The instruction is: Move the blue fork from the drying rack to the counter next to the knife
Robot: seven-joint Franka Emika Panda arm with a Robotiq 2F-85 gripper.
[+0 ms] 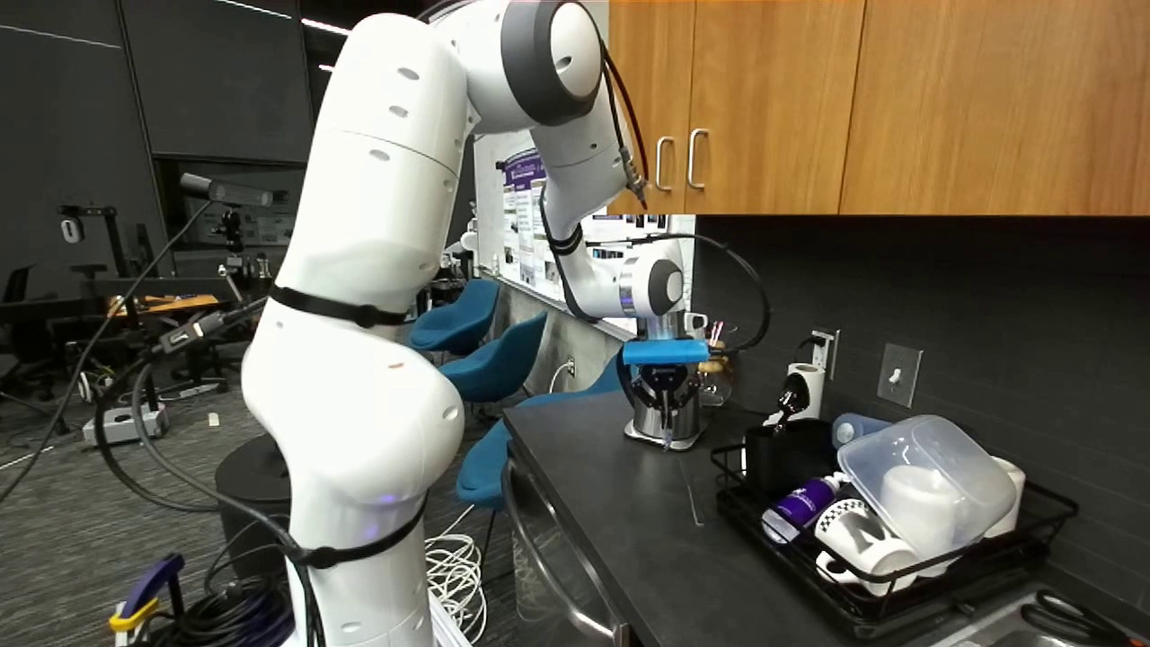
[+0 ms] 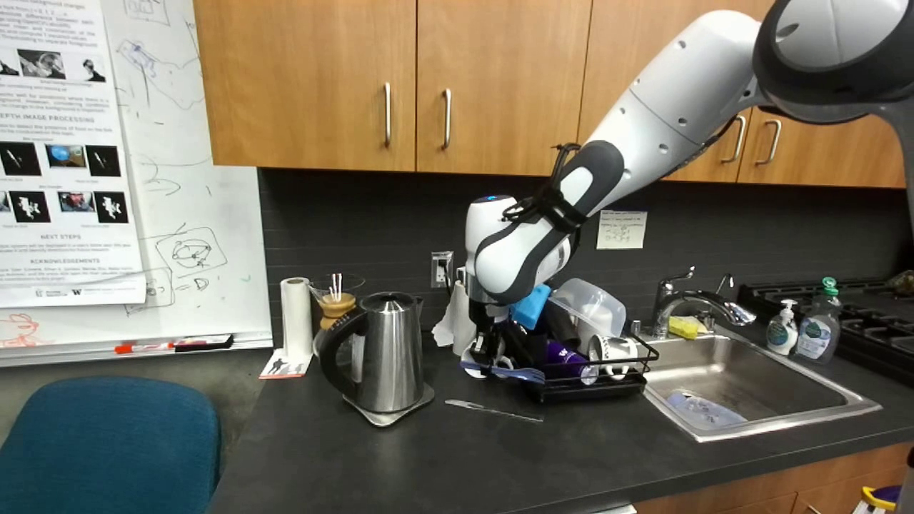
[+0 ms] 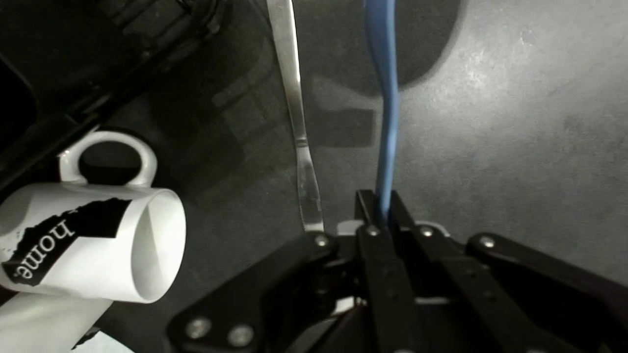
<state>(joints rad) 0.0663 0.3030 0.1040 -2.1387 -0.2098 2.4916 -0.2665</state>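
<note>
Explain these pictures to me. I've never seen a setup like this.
The big white machine is a single robot arm, ending in a black gripper that works like a two-fingered hand. Two pictures come from cameras standing outside the robot, looking at the kitchen from different places. The close-up comes from a camera on the robot's wrist.

On the dark counter lies a metal knife. A steel kettle stands there too, as does a black drying rack holding, among other things, a purple bottle, a white mug and a clear plastic tub.

The gripper is closed on a blue fork, seemingly above the counter. The job is to lay that fork beside the knife.
</note>
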